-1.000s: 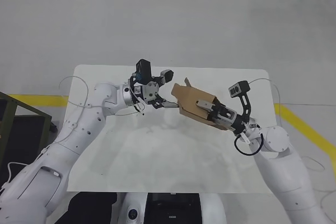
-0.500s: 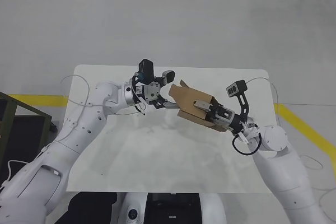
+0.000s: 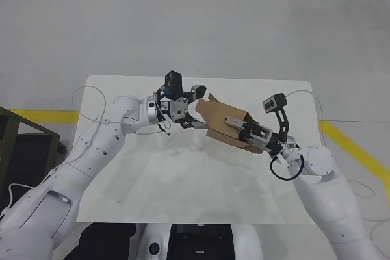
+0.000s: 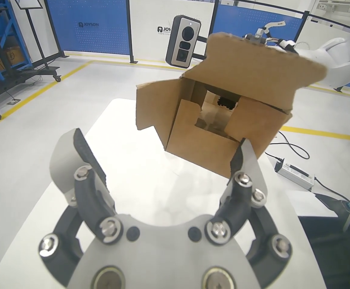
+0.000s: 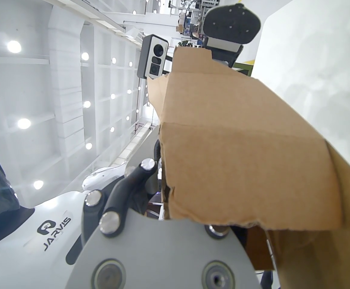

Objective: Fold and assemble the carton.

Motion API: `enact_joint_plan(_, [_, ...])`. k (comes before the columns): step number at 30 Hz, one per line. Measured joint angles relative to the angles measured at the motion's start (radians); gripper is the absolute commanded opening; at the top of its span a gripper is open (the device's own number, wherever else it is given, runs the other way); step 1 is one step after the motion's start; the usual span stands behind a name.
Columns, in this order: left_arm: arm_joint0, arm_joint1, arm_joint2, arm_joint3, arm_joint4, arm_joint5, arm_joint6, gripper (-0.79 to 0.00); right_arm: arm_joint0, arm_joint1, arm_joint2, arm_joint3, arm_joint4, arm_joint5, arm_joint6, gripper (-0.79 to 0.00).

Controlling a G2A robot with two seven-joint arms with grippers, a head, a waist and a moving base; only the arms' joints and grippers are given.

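The brown carton (image 3: 229,121) is held tilted above the white table (image 3: 182,188), right of its middle. My right gripper (image 3: 237,123) is shut on it, one finger lying over its upper panel. In the right wrist view the carton (image 5: 241,163) hides one of the fingertips. In the left wrist view the carton's (image 4: 217,115) near end faces me, with its flaps partly folded and a gap between them; one large flap stands up. My left gripper (image 4: 160,136) is open just in front of that end. One of its fingertips (image 4: 244,151) is at the carton's lower corner.
A dark green cart (image 3: 13,140) stands off the table's left side. A yellow line (image 3: 351,146) runs on the floor to the right. Thin cables hang around both arms. The front half of the table is bare.
My left gripper has moved right, closer to the carton's open end. The right gripper has shifted the carton slightly left toward it.
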Motion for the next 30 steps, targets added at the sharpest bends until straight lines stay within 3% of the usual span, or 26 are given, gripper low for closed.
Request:
enact_joint_plan(15, [0.039,0.024,-0.099,0.066,-0.012,0.003,0.062,0.0,-0.02,0.013,0.045,0.016,0.017,0.058,0.099,-0.785])
enact_joint_plan(22, [0.036,0.01,-0.097,0.084,-0.026,0.057,0.025,0.0,-0.003,0.014,-0.016,-0.015,-0.035,0.123,0.194,-0.785])
enact_joint_plan(30, [0.007,-0.017,-0.059,0.12,-0.04,0.046,-0.01,0.0,0.028,0.007,-0.067,-0.01,-0.053,0.132,0.182,-0.785])
